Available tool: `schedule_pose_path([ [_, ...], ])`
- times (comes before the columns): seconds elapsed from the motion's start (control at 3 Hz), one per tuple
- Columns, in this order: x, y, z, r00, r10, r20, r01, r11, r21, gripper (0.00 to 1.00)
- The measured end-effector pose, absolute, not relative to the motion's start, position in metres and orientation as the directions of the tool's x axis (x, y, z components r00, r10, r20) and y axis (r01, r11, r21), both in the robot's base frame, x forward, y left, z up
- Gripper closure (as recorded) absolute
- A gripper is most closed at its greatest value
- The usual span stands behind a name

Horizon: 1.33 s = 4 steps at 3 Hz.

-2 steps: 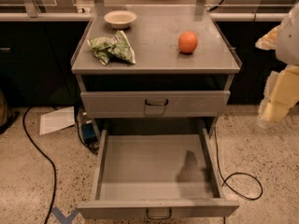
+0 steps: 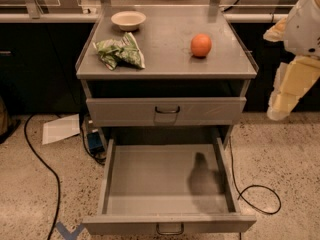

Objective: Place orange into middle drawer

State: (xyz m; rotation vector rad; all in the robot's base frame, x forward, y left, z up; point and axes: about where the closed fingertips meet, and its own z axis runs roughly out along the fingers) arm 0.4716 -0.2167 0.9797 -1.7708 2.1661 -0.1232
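At the right edge we see a white rounded arm shell (image 2: 306, 24) and, below it, a blocky cream-yellow gripper (image 2: 286, 96).

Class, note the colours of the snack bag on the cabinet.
The snack bag is green and white, camera view; the claw hangs right of the cabinet.

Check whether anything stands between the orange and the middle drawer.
Nothing visible does. The orange sits on the cabinet top, right side; the middle drawer is closed below. The pincer hangs right of the cabinet top.
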Motion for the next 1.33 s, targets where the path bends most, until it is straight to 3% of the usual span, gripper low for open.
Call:
schedule_pose_path([
  [1.33, 0.674, -0.184, 0.962, 0.09, -0.99, -0.107, -0.937, -0.048, -0.345, 0.0],
])
